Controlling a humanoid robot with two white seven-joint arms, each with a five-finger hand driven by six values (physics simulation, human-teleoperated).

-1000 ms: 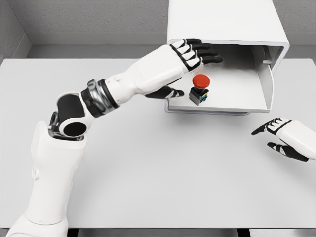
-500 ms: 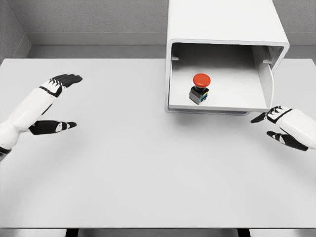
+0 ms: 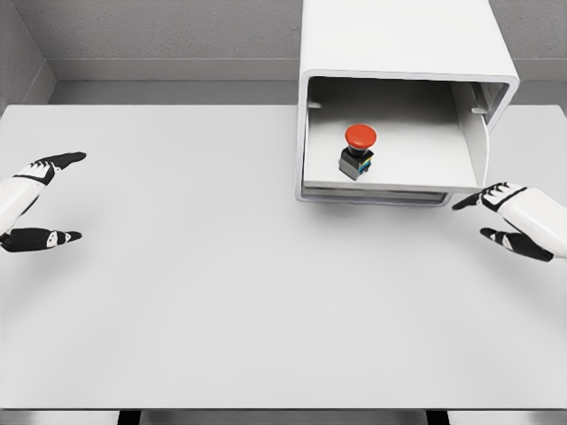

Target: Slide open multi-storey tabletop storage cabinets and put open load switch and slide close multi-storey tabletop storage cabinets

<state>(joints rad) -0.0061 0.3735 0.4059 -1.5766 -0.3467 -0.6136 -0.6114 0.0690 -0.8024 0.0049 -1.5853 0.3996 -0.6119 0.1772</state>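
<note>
The white storage cabinet [image 3: 407, 40] stands at the back right of the table, its drawer [image 3: 390, 184] slid out toward me. Inside the drawer sits the load switch [image 3: 358, 150], a dark body with a red round button on top. My left hand [image 3: 49, 199] is far off at the left edge of the table, open and holding nothing. My right hand [image 3: 496, 217] is just right of the drawer's front corner, fingers spread, touching it and holding nothing.
The grey table [image 3: 221, 292] spreads out in front of the cabinet. A grey wall [image 3: 159, 31] closes the back, with a ledge running along its foot.
My left arm has pulled back from the drawer to the table's left edge, leaving the switch in the drawer. The drawer sits slightly further in. My right hand moved up toward the drawer front.
</note>
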